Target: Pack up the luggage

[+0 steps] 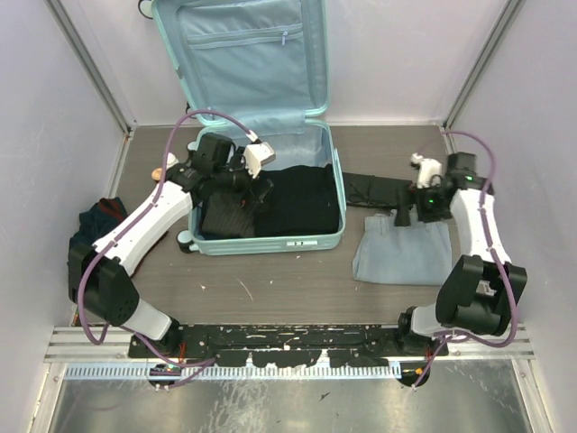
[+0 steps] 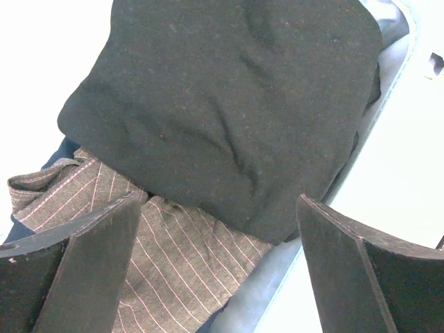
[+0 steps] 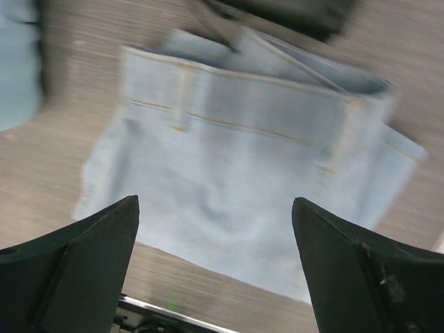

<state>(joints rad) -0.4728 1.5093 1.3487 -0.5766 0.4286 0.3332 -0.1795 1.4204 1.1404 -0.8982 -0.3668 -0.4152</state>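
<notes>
Mint-green luggage (image 1: 270,242) lies open, the left gripper (image 1: 255,189) over its packed clothes. Its wrist view shows fingers spread, empty, above a black garment (image 2: 229,118) overlapping a striped one (image 2: 173,257); pressing could rumple them. Right of the luggage, the right gripper (image 3: 215,201) hangs open over blurred, probably denim, shorts (image 3: 236,152); a shallow pinch might unfold them.

**Soft light above, one smeared wrist view**

From overhead the light is bright and even. The pale walls (image 1: 54,135) bounce it back, and my arms (image 1: 149,221) cast only faint, soft-edged shadows on the table (image 1: 270,280). The metal sill (image 1: 270,397) at the near edge has a dull sheen.

My left wrist view is sharp on the black cloth (image 2: 229,111), lint specks included, though the pale areas around it are blown out white. My right wrist view is blurred: the blue denim (image 3: 243,173) and the wood grain streak sideways, and only my fingers (image 3: 76,270) look crisp.
</notes>
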